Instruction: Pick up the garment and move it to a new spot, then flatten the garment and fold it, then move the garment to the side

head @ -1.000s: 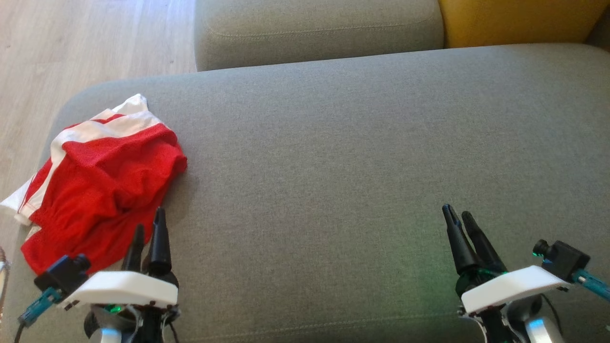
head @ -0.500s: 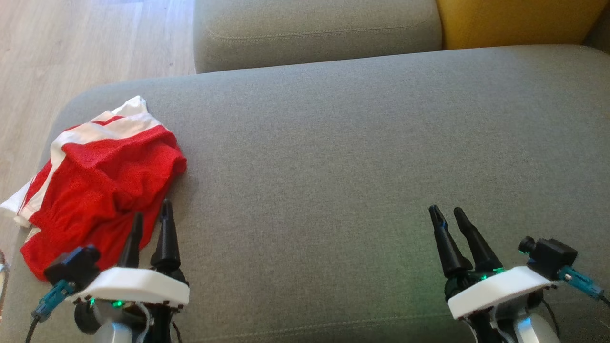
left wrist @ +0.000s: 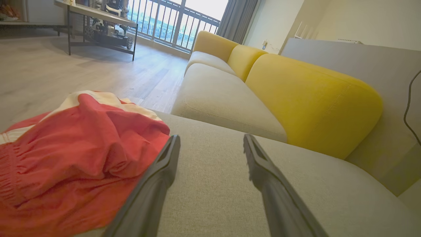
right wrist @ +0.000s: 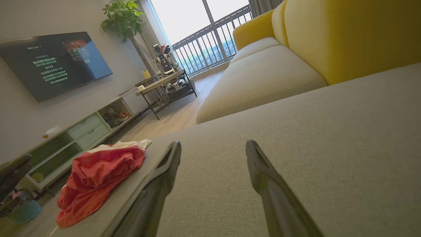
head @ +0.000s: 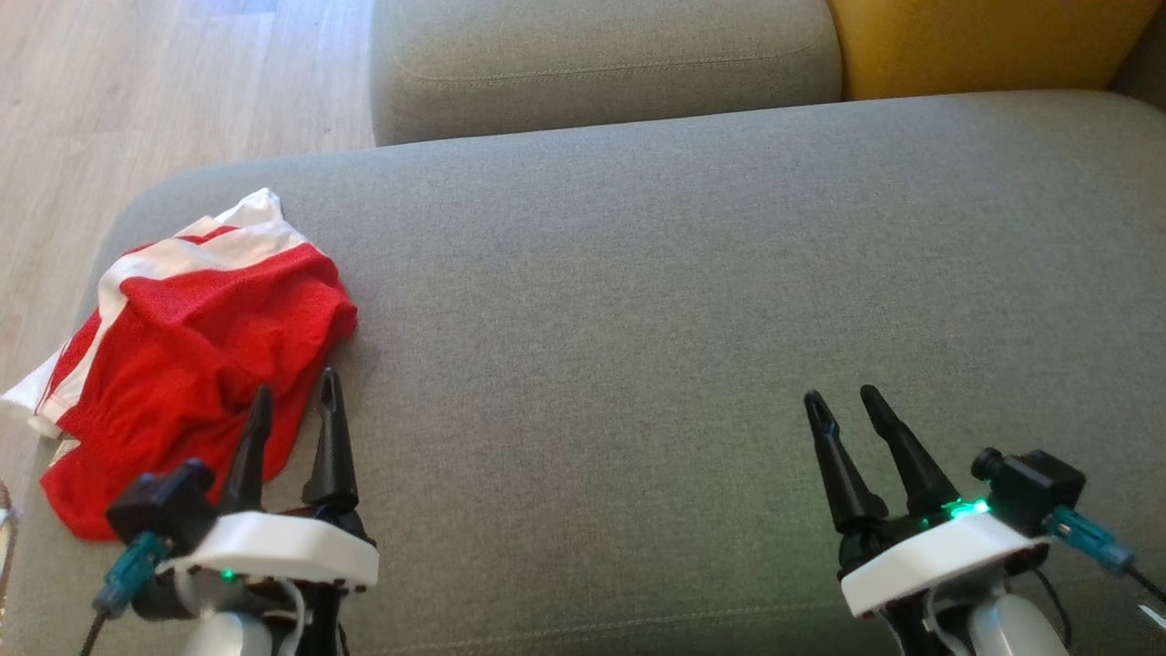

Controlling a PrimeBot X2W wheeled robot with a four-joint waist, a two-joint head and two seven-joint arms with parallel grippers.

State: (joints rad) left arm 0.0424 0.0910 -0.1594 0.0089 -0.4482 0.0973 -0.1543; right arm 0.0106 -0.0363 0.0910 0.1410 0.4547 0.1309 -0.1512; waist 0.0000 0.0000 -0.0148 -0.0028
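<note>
soft daylight comes through the balcony window [right wrist: 190, 16], blown out to white in both wrist views. the grey cushion [head: 638, 319] is evenly lit, with faint shadow beside the garment [head: 182, 355]. wrist views bend toward their edges; the head view looks slightly grainy

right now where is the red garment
In the head view the red garment lies crumpled at the left end of the grey seat cushion, just ahead of the open left tool.
</note>
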